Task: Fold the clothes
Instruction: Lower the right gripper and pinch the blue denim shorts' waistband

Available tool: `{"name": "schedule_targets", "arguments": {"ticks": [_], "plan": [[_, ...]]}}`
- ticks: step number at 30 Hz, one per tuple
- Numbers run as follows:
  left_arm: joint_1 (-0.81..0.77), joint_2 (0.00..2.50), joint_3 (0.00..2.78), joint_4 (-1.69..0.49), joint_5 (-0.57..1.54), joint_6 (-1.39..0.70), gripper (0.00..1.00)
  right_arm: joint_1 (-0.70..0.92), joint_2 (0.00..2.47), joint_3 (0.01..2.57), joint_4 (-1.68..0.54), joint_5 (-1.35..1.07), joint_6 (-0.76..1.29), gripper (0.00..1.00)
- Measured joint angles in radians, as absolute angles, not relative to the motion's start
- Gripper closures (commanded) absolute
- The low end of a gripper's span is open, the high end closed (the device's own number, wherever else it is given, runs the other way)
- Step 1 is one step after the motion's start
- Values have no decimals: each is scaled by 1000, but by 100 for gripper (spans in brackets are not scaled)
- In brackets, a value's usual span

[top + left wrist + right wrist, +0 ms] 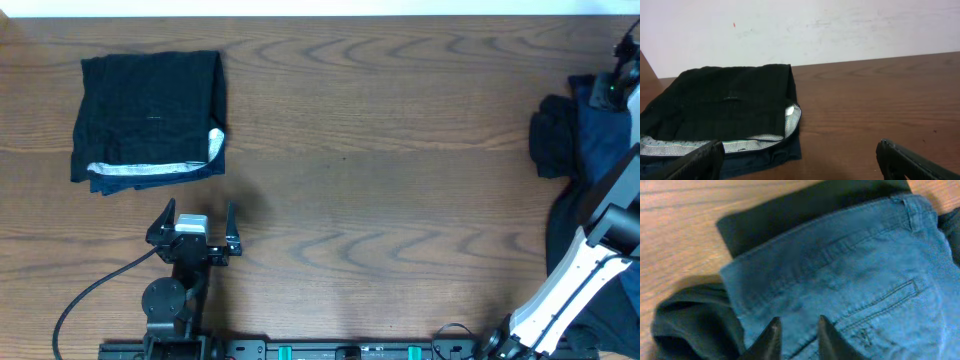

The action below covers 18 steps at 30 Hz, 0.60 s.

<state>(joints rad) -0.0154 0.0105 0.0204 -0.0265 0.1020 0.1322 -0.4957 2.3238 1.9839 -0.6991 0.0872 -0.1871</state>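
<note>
My right pincer (pixel 797 336) is sitting slightly parted over the navy shorts (pixel 840 275), gripping nothing that I can see. Their waistband is running slantwise just ahead of it, with black cloth (pixel 790 215) beyond. My left pincer (pixel 200 212) is gaping wide and empty. Ahead of it on the desk (pixel 400 150), the folded black garment (pixel 150 110) is turning its silvery edge toward it.

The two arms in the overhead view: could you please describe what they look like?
The left arm is black, with a silver block behind its two black fingers and a black cable trailing from it. The right arm has a white link between black joints. Its fingers are dark and tapered.
</note>
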Motion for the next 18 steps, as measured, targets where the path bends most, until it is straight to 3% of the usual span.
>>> {"name": "schedule_targets", "arguments": {"ticks": [2,7,18], "plan": [[-15,10,20,-26,102,132,2,-510,2324,1984,-703,55,-189,53],[-15,10,20,-26,102,132,2,-519,2324,1984,-706,-45,-179,46],[-15,10,20,-26,102,132,2,-458,2339,1984,-685,-51,-192,46]]}}
